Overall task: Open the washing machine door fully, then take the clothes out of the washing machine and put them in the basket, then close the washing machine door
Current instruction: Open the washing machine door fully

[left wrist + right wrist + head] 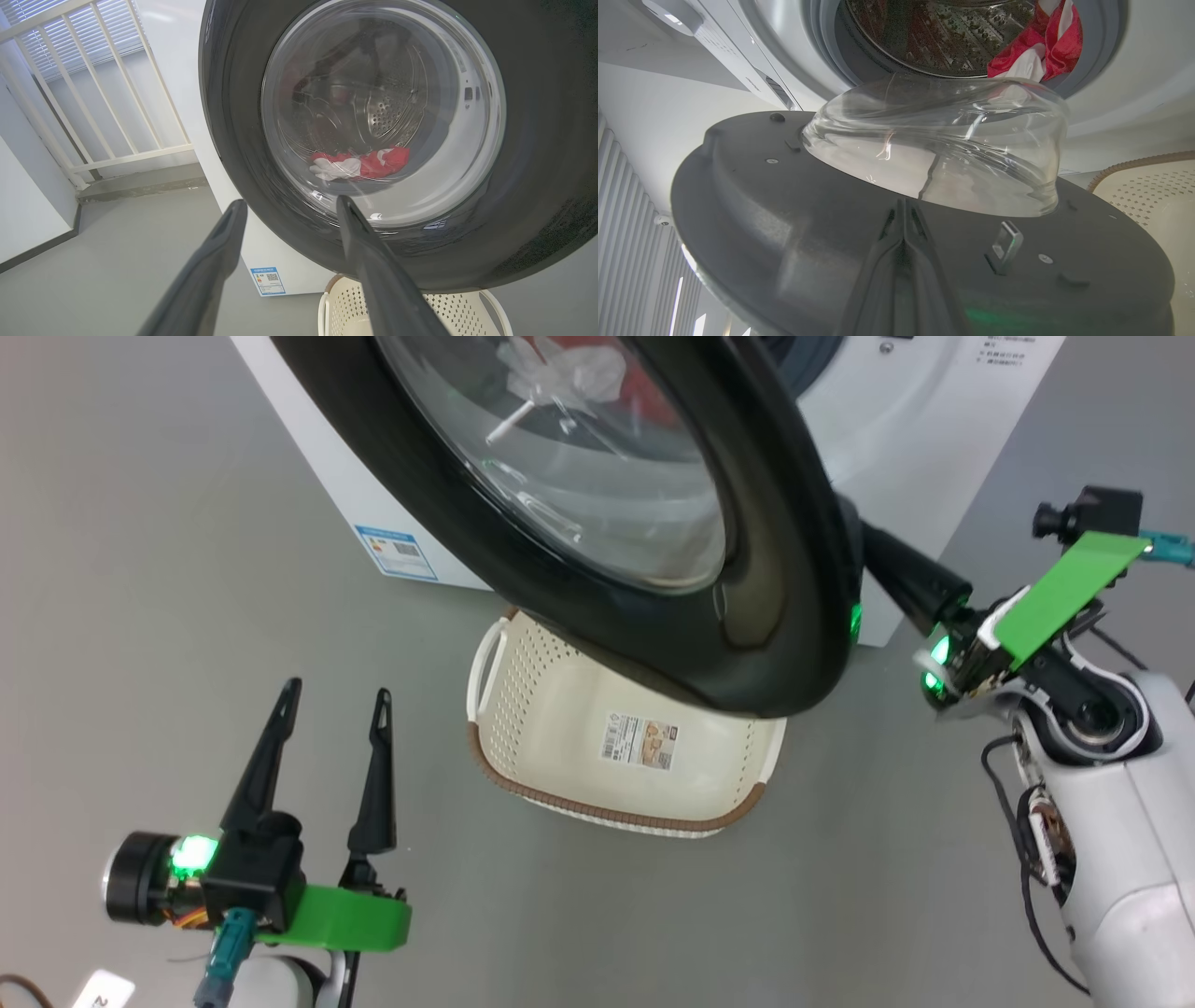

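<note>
Grey floor (140, 569) underfoot. Large round door, glossy black rim and clear glass bowl (784, 569), stands swung out from the big white front-loading washing machine (896, 420). Red and white fabric clothes (373, 163) lie in its drum (387, 112). Cream perforated plastic basket (560, 728) sits on the floor beneath the door. Right hand (904, 210) clenched, empty, tips at the door's inner face. Left hand (338, 695) released, left of the basket.

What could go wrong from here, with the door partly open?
The shut right gripper only presses on the inner face of the washing machine door, so it may slide off. The basket sits under the door's lower rim; the swing might nudge it. The door stands between the open left gripper and the clothes, so reaching early could hit it.
</note>
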Robot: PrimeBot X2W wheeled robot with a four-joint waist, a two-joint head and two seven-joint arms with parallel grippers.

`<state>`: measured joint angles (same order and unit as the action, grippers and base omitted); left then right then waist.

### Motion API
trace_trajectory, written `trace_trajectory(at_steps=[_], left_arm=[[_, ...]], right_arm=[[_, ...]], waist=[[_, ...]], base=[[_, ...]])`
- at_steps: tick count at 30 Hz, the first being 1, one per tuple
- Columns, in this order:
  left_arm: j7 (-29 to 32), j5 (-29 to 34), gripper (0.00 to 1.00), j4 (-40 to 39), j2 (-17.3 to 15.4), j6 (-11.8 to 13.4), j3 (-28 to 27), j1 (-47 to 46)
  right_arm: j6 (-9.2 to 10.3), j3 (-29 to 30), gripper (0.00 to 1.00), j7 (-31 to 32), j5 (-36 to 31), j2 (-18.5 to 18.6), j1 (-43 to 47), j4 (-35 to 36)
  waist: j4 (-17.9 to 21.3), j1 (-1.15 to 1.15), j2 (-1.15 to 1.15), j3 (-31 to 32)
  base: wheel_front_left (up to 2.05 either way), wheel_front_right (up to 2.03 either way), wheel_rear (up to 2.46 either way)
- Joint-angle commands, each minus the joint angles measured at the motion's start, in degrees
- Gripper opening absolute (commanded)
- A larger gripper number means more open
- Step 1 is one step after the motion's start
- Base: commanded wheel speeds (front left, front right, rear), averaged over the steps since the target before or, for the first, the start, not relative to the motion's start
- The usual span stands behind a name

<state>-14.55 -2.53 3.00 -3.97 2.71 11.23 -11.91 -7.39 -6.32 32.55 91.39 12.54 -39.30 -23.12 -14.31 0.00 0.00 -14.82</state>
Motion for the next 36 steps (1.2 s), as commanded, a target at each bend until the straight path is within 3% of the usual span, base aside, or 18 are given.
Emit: trace_trajectory(at_steps=[1, 18, 36], left_arm=[[-0.4, 0.1, 1.00, -1.1, -1.5, 0.0, -2.1, 0.2], [-0.4, -0.2, 1.00, -0.2, -1.9, -0.4, -1.9, 2.6], [-0.4, -0.6, 1.00, -0.3, -1.4, -0.1, -1.4, 3.2]], right_arm=[[-0.10, -1.4, 0.00, 0.8, 0.3, -1.3, 1.3, 2.5], [-0.10, -5.5, 0.00, 2.9, 1.4, -3.0, 9.5, 7.7], [-0.10, -11.3, 0.00, 4.1, 2.5, -5.2, 12.2, 10.5]], waist=[[-0.5, 0.00, 0.00, 1.1], [-2.8, 0.00, 0.00, 5.6], [-5.5, 0.00, 0.00, 6.6]], base=[[0.00, 0.00, 0.00], [0.00, 0.00, 0.00], [0.00, 0.00, 0.00]])
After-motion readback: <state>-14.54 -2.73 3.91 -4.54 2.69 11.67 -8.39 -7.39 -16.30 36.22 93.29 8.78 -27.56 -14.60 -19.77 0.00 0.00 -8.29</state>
